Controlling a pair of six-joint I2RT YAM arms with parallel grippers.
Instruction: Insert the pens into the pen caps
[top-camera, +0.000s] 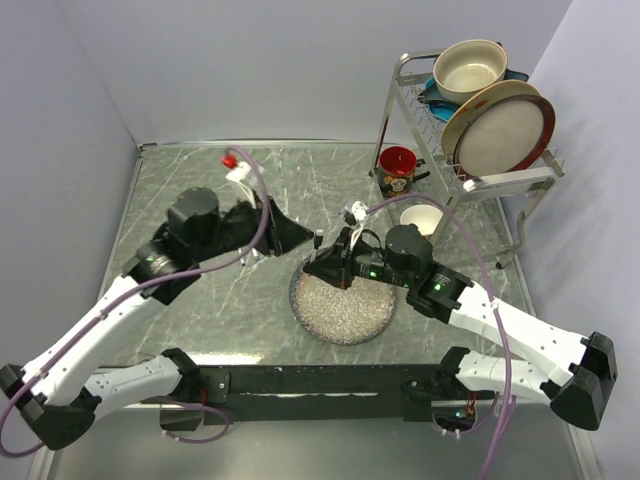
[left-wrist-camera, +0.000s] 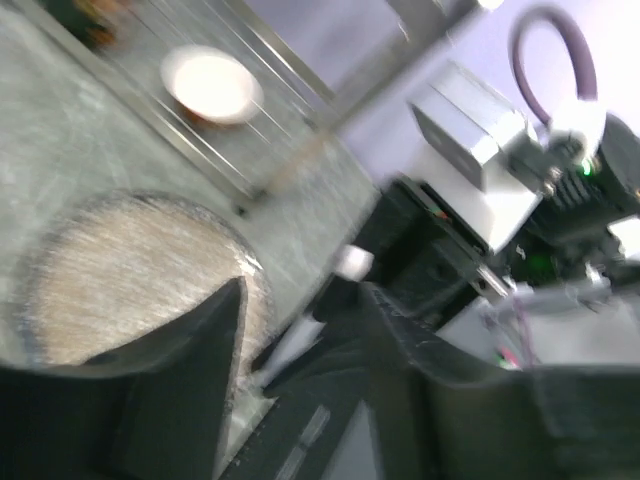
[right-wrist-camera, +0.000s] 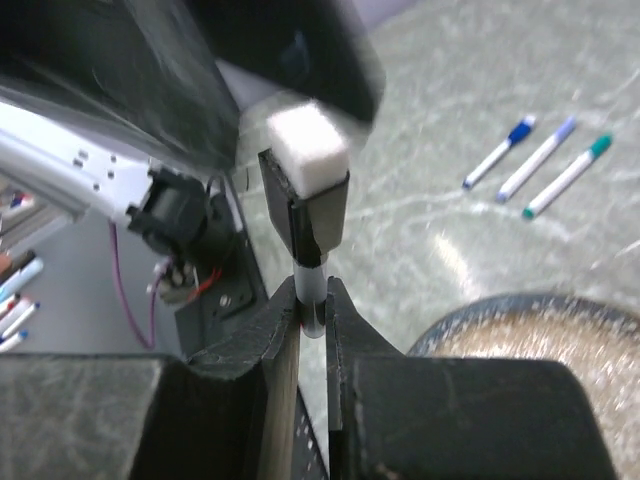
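My right gripper (right-wrist-camera: 313, 290) is shut on a white pen barrel (right-wrist-camera: 313, 305) and holds it upright above the speckled plate's (top-camera: 345, 330) far left rim. The pen's upper end goes into a dark piece (right-wrist-camera: 305, 225), perhaps the black cap, with a white block above it. My left gripper (top-camera: 312, 240) meets the right gripper (top-camera: 338, 265) there. In the blurred left wrist view its jaws stand apart on either side of the pen (left-wrist-camera: 290, 345). Three capped pens, blue (right-wrist-camera: 497, 160), pale blue (right-wrist-camera: 537, 160) and teal (right-wrist-camera: 565, 178), lie side by side on the table.
A dish rack (top-camera: 470, 130) with a bowl and plates stands at the back right. A red mug (top-camera: 398, 170) and a white cup (top-camera: 422, 218) stand beside it. The plate (left-wrist-camera: 120, 270) is under the right gripper.
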